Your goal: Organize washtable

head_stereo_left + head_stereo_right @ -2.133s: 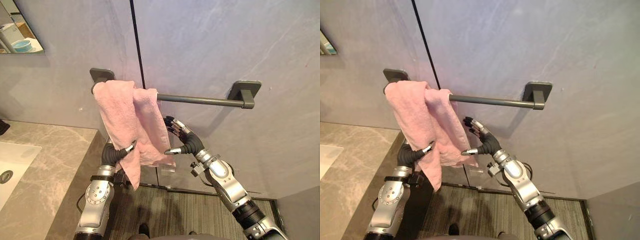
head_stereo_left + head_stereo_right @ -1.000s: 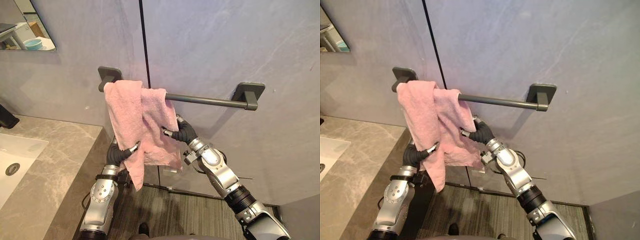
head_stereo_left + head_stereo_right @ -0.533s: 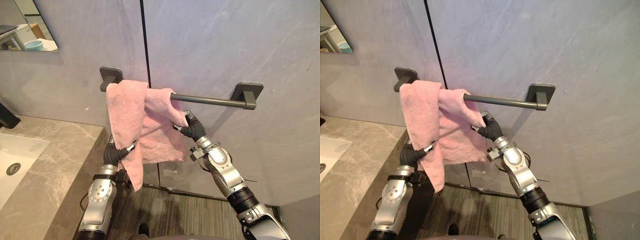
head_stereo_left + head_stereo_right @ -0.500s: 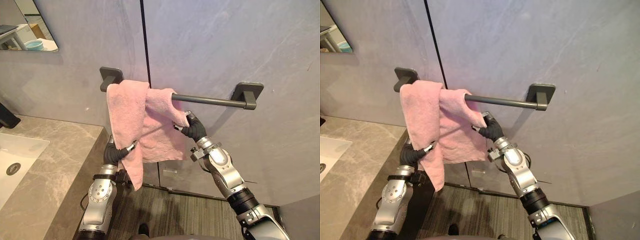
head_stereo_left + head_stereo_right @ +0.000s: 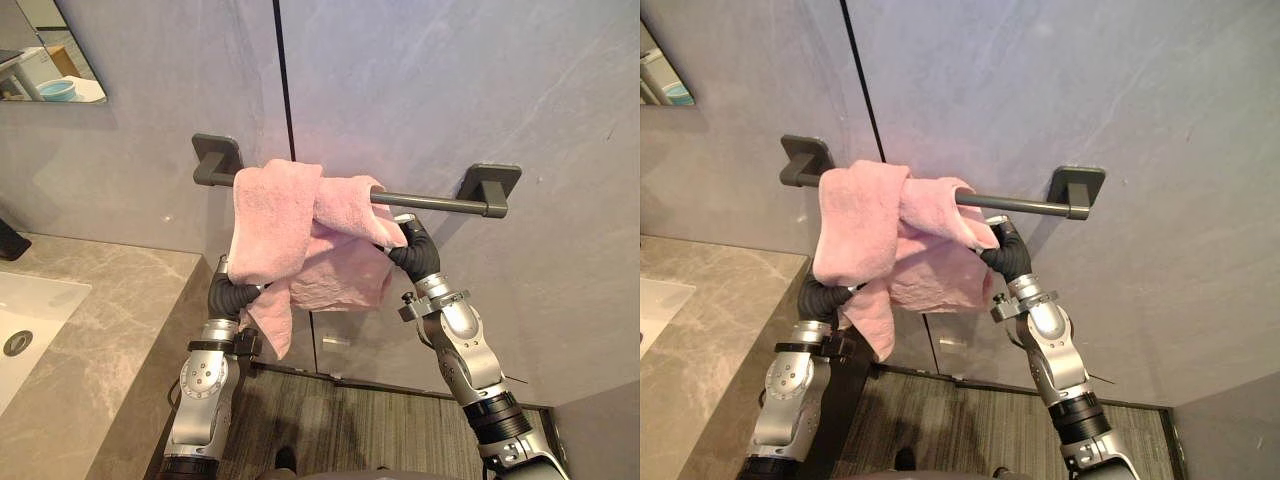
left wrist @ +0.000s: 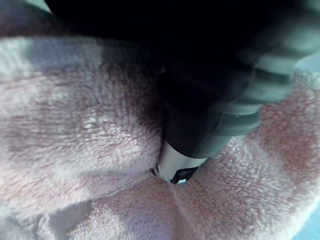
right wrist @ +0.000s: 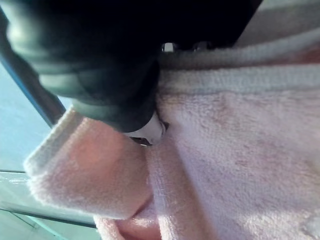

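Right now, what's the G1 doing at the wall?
It is handling a pink towel draped over the dark wall bar beside the marble counter. The left hand is at the towel's lower hanging part. The right hand is up at its right edge, just under the bar. Both are buried in the cloth. The towel is bunched over the bar's left half, not spread flat.

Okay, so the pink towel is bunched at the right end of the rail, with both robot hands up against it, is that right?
Not quite. The pink towel is bunched at the left end of the rail, beside the left bracket, and the rail's right stretch is bare, as the left eye view shows. The left hand and right hand are indeed up against it.
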### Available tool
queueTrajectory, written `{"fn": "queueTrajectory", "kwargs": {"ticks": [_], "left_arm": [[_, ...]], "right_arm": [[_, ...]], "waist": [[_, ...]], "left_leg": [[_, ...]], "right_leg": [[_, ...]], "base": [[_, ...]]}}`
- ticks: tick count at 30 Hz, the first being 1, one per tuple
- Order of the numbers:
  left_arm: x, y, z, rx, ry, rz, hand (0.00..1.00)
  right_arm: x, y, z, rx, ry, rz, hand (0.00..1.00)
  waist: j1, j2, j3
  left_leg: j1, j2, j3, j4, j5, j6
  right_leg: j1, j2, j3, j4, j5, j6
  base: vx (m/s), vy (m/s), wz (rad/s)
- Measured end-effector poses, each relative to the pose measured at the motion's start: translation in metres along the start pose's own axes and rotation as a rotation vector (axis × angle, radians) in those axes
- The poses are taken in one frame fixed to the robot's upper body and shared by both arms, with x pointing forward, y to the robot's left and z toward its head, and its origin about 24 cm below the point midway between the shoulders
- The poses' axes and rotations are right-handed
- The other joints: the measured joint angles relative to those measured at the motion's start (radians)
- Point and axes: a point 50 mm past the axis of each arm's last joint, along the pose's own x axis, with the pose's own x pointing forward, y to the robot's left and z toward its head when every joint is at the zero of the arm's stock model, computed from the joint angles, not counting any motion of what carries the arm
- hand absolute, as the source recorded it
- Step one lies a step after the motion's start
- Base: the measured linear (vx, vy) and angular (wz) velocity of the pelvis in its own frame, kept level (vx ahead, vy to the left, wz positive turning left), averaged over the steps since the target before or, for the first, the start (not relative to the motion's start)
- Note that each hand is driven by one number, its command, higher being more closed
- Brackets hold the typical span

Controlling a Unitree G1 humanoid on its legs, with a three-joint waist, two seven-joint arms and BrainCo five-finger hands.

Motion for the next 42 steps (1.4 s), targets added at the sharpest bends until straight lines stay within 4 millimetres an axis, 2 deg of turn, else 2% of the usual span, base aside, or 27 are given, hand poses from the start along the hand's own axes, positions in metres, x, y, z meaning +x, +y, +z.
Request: {"fn": "queueTrajectory", "kwargs": {"ticks": [10,17,29,30,33,39,42], "left_arm": [[0.005,-0.007,0.001,-0.031,-0.016,-0.017,1.00],[0.007,-0.009,-0.007,-0.040,0.018,-0.027,1.00],[0.007,-0.009,-0.021,-0.076,0.079,-0.014,1.00],[0.006,-0.010,-0.022,-0.081,0.082,-0.011,0.00],[0.004,-0.009,-0.028,-0.085,0.109,0.001,0.00],[-0.003,0.017,-0.033,-0.067,0.139,0.138,0.00],[-0.009,0.019,-0.037,-0.063,0.163,0.150,0.00]], "right_arm": [[-0.015,-0.006,-0.006,0.082,0.020,-0.046,1.00],[-0.025,-0.011,-0.017,0.151,0.065,-0.078,1.00],[-0.027,-0.010,-0.026,0.216,0.099,-0.097,1.00],[-0.027,-0.010,-0.027,0.220,0.101,-0.095,1.00],[-0.027,-0.012,-0.026,0.220,0.098,-0.101,1.00],[-0.030,-0.025,-0.022,0.204,0.072,-0.157,1.00],[-0.031,-0.026,-0.021,0.197,0.071,-0.159,1.00]], "waist": [[-0.031,-0.002,0.014],[-0.035,0.006,0.022],[-0.033,0.008,0.026],[-0.033,0.008,0.026],[-0.033,0.007,0.027],[-0.031,0.004,0.029],[-0.031,0.002,0.030]], "left_leg": [[0.002,0.000,0.016,0.005,-0.006,0.000],[0.005,0.000,0.022,0.003,-0.007,0.000],[0.004,-0.001,0.021,0.000,-0.007,0.001],[0.004,-0.002,0.021,0.000,-0.007,0.001],[0.004,-0.002,0.021,0.000,-0.007,0.001],[0.002,-0.002,0.020,0.000,-0.007,0.001],[0.001,-0.002,0.019,0.000,-0.007,0.001]], "right_leg": [[-0.006,0.000,0.015,-0.001,0.001,0.002],[-0.006,0.000,0.021,0.000,0.001,0.003],[-0.007,-0.002,0.021,-0.001,-0.001,0.006],[-0.007,-0.002,0.021,-0.001,-0.001,0.006],[-0.007,-0.002,0.021,-0.001,-0.001,0.006],[-0.007,-0.003,0.019,-0.001,-0.002,0.007],[-0.007,-0.003,0.017,-0.002,-0.002,0.007]], "base": [[0.01,0.007,-0.04],[0.00,0.000,0.00],[0.00,0.000,0.00],[0.00,0.000,0.00],[0.00,0.000,0.00],[0.00,0.000,0.00],[0.00,0.000,0.00]]}}
